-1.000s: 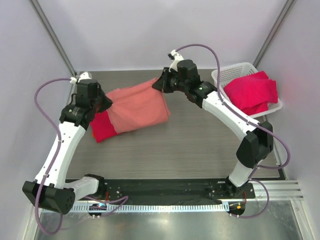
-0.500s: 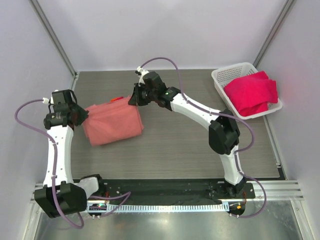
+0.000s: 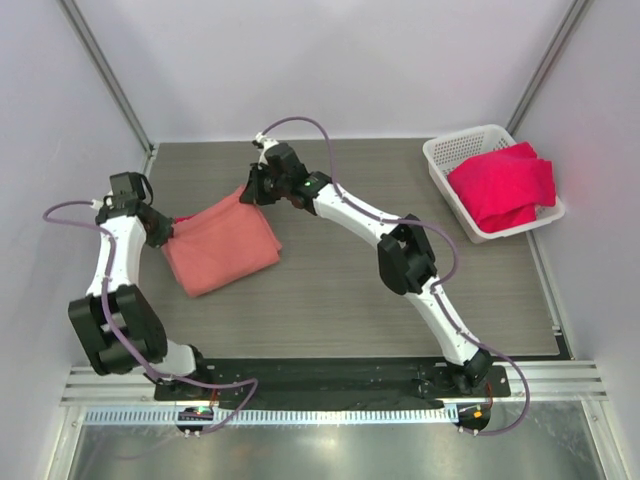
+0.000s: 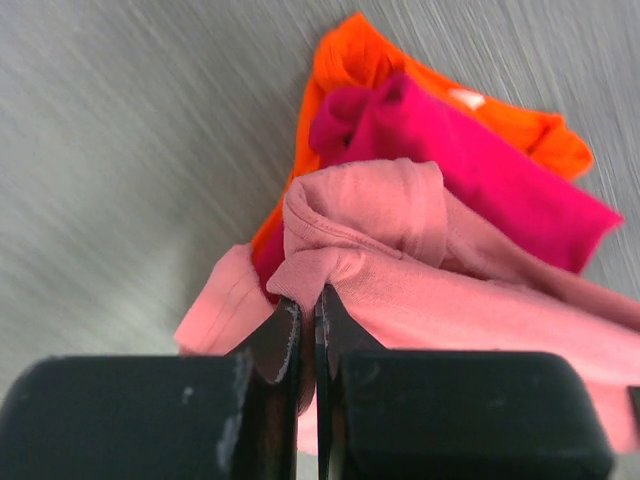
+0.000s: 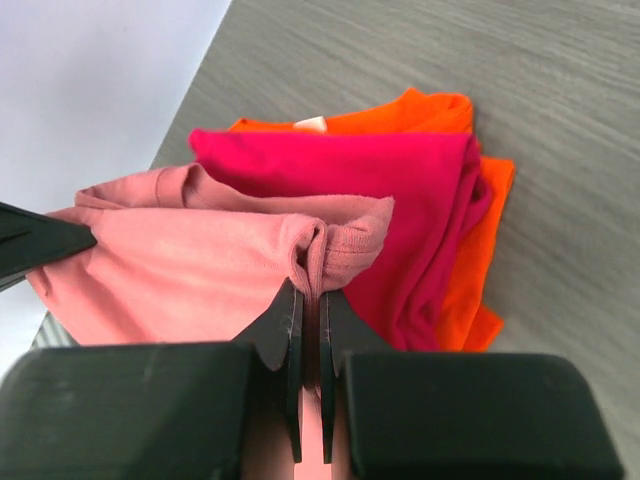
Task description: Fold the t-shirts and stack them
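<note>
Obs: left jaws together, pinching a bunched edge of the salmon-pink t-shirt (image 4: 400,220) at its left end. I see the right jaws likewise clamped on a fold of the same shirt at its far corner. The shirt spans between the two grips on the left part of the table (image 3: 350,290). Both wrist views show it over a crimson t-shirt (image 5: 400,190), which lies on an orange garment (image 5: 480,250). I cannot tell whether the pink cloth rests fully on them. More crimson cloth (image 3: 503,185) is heaped in the white basket (image 3: 437,158) at the far right corner, well apart from both arms.
</note>
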